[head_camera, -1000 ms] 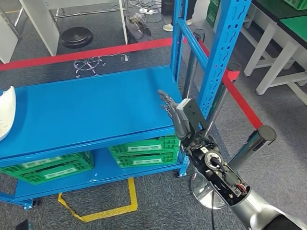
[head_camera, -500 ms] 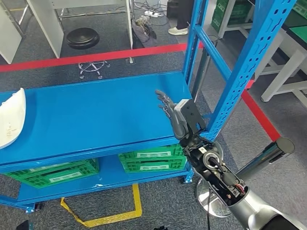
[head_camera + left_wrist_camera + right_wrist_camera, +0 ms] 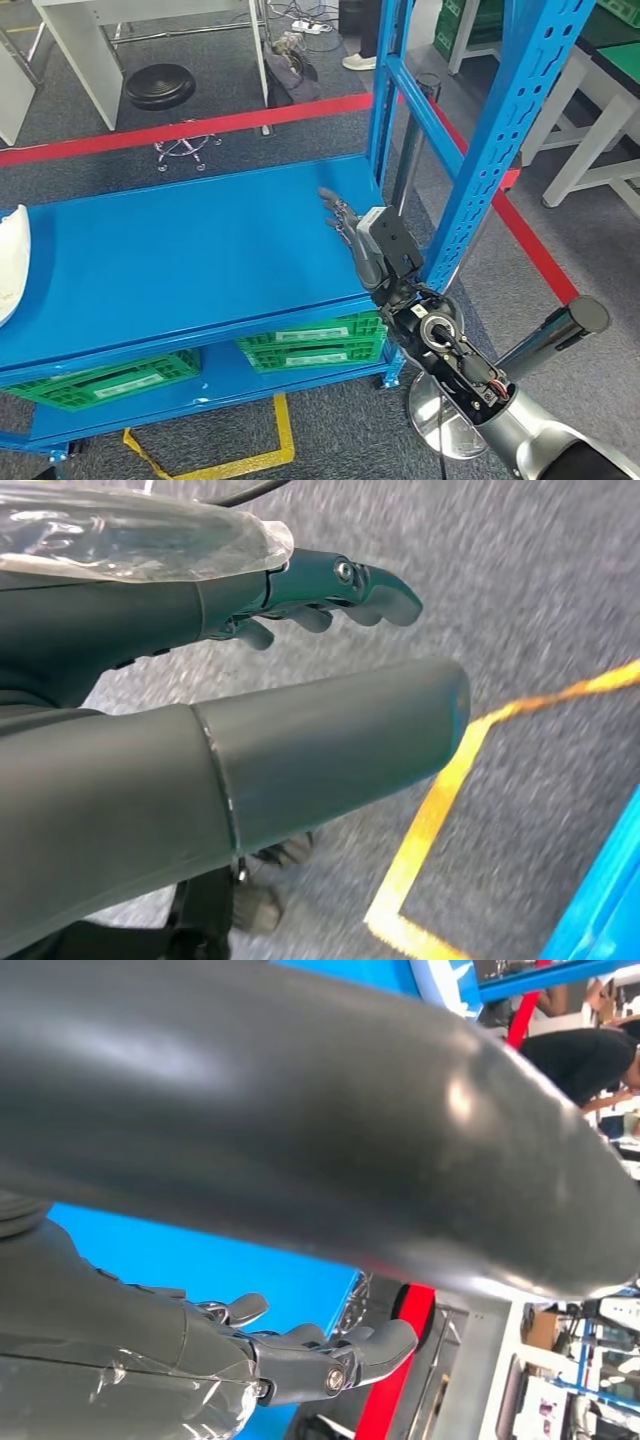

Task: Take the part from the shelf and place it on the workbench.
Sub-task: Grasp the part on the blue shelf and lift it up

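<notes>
Right hand (image 3: pixel 349 222) empty, fingers (image 3: pixel 333 206) apart, hovering over right end of blue shelf (image 3: pixel 189 250); white part (image 3: pixel 11 262) at far-left edge, well apart; left hand (image 3: pixel 226 680) empty, fingers extended, hanging floorward.

The flat blue metal shelf deck (image 3: pixel 189 250) spans the middle, with the white curved plastic part (image 3: pixel 11 262) lying on it at nine o'clock. Green slotted plastic crates (image 3: pixel 313 343) sit on the tier beneath. The right hand (image 3: pixel 349 228) hovers over the deck's three o'clock end, well apart from the part. A round black stool (image 3: pixel 160 86) stands behind at eleven o'clock.
</notes>
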{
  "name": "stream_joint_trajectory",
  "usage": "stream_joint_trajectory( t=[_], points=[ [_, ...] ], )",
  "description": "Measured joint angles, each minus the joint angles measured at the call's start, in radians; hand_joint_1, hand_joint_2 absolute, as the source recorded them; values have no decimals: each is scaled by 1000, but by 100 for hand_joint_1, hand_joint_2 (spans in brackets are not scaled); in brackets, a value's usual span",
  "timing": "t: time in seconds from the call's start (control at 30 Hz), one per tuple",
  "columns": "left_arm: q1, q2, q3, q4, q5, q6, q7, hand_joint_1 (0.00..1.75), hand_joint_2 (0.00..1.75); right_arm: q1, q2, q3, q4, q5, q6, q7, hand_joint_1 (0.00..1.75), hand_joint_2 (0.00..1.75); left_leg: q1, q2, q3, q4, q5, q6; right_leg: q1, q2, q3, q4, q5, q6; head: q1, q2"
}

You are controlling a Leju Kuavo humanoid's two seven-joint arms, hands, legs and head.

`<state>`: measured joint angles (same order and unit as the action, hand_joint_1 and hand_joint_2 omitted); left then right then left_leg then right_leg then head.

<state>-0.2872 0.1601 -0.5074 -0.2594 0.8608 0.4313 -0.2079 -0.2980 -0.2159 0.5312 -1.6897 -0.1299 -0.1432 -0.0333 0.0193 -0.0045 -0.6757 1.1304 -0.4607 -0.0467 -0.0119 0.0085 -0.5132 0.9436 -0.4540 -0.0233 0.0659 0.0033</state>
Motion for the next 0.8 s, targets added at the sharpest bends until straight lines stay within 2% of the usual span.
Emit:
stream_joint_trajectory(
  t=[0.03, 0.07, 0.1, 0.13, 0.2, 0.23, 0.27, 0.37, 0.47, 0.53, 0.8],
  points=[
    [-1, 0, 0, 0, -3, 23, -6, 0, 0, 1, 0, -1, 0, 0, 0, 0, 0, 0, 0, 0, 31, -77, 37, 1, 1, 1, 5, 1, -6, 5, -1, 0],
    [-2, -1, 0, 0, -7, 43, -10, 0, 0, 1, 0, -2, 0, 1, 0, 1, 0, 0, -1, 0, 57, -137, 63, 4, 3, 3, 8, 2, -11, 10, -1, 0],
    [-3, -2, 0, 0, -10, 58, -12, 0, 0, 1, 0, -3, -1, 2, 0, 1, 0, 0, 0, -1, 73, -174, 74, 7, 6, 4, 9, 3, -18, 11, 0, 0],
    [-4, -4, 0, 0, -12, 68, -13, 0, 0, 1, 0, -5, -1, 3, -1, 1, 0, 0, -1, -1, 79, -187, 73, 10, 10, 4, 9, 5, -23, 5, 1, 0],
    [-4, -7, 0, 0, -15, 76, -14, 0, 0, 2, 0, -6, -1, 4, -2, 1, 0, 0, -1, -1, 80, -189, 72, 13, 11, 4, 10, 5, -27, -12, 5, 0],
    [-5, -7, 0, 0, -15, 77, -14, 0, 0, 3, 0, -6, -1, 4, -2, 0, 0, 0, -3, -2, 81, -189, 71, 15, 10, 4, 11, 3, -26, -18, 6, 0],
    [-5, -8, 0, 0, -16, 77, -14, 0, 0, 3, 0, -6, -1, 4, -2, 1, 0, 0, -5, -2, 81, -189, 70, 18, 9, 4, 13, 1, -24, -17, 5, 0],
    [-5, -10, 0, 0, -16, 78, -14, 0, 0, 3, 0, -8, -1, 5, -3, 1, 0, 0, -7, -3, 81, -188, 67, 26, 8, 3, 17, -6, -23, -11, 6, 0],
    [-5, -12, 0, 0, -16, 78, -14, 0, 0, 4, 0, -8, -1, 5, -3, 0, 0, 0, -10, -3, 81, -187, 66, 29, 4, 3, 19, -11, -22, 13, 5, 0],
    [-5, -12, 0, 0, -16, 78, -14, 0, 0, 4, 0, -8, -1, 5, -2, 0, 0, 0, -11, -3, 81, -187, 65, 30, 2, 3, 20, -12, -22, 24, 5, 0],
    [-5, -13, 0, 0, -16, 78, -14, 0, 0, 4, 0, -8, -1, 5, -2, 0, 0, 0, -10, -3, 81, -188, 65, 30, 5, 4, 20, -12, -22, 27, 5, 0]
  ],
)
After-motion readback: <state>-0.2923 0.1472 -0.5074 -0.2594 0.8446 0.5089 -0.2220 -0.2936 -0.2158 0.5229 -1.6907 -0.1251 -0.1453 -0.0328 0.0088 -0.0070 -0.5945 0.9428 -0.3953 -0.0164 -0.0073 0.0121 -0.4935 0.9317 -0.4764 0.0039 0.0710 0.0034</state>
